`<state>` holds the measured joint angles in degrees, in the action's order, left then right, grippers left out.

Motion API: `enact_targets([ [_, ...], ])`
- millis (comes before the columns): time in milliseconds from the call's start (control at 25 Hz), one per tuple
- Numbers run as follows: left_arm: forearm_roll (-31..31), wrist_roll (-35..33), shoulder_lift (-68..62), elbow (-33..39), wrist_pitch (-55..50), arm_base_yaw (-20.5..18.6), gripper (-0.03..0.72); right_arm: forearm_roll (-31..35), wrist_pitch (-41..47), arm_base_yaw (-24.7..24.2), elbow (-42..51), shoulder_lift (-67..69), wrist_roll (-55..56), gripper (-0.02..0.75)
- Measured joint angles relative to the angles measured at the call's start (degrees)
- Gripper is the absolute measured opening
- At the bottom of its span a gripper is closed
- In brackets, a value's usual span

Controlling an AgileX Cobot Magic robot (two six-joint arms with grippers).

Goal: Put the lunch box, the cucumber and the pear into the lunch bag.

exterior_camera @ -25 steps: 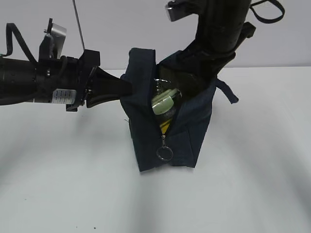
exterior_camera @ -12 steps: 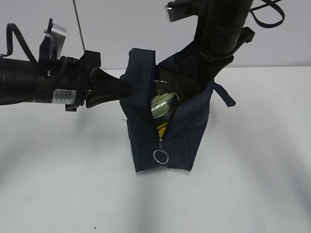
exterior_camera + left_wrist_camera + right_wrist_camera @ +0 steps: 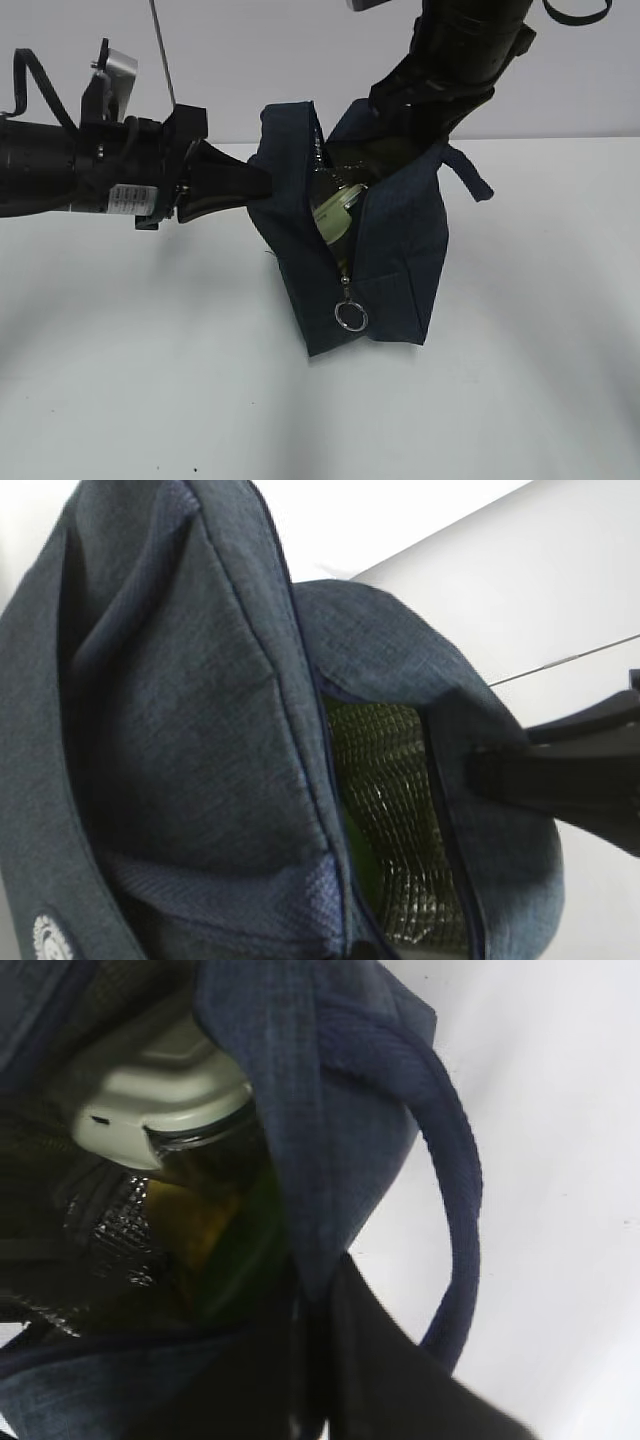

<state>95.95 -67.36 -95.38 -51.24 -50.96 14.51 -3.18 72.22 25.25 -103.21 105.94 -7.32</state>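
The navy lunch bag stands on the table with its zipper open and the ring pull hanging at the front. The pale green lunch box sits inside, and its lid shows in the right wrist view. Below it there I see the yellow-orange pear and a dark green strip of the cucumber. My left gripper is shut on the bag's left wall. My right gripper is shut on the bag's right rim. The left wrist view shows the bag's fabric and silver lining.
The bag's padded loop handle hangs out to the right over the white table. A thin rod stands behind my left arm. The bag's white round logo shows at the bottom left of the left wrist view.
My right arm has risen and moved right with the bag's rim. The bag's base and ring pull have shifted right, and the opening has narrowed. My left arm has stayed put.
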Motion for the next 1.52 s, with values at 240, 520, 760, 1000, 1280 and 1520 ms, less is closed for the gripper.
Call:
enact_targets([
  [240,-0.1,0.0,0.0,0.0,-0.2,0.0,-0.015,4.8,0.1,0.0,0.0,0.0,-0.5,0.006],
  [520,-0.2,0.0,0.0,0.0,-1.1,0.0,-0.015,6.3,-0.1,0.0,0.0,0.6,-1.5,0.148],
  [760,-0.4,0.0,0.0,0.0,-2.5,0.0,-0.015,6.9,-0.5,0.0,-0.1,0.6,-2.5,0.577],
  [1000,-0.4,0.0,0.0,0.0,-2.5,0.0,-0.015,4.7,-0.6,0.0,-0.1,-0.8,-1.5,0.568],
  [1280,-0.4,0.0,0.0,0.0,-2.5,0.0,-0.015,-1.4,-0.6,0.0,2.6,-10.3,2.9,0.498],
  [1520,-0.7,0.0,0.0,0.0,-2.5,0.0,-0.015,1.9,-0.6,0.0,13.8,-23.2,3.0,0.492],
])
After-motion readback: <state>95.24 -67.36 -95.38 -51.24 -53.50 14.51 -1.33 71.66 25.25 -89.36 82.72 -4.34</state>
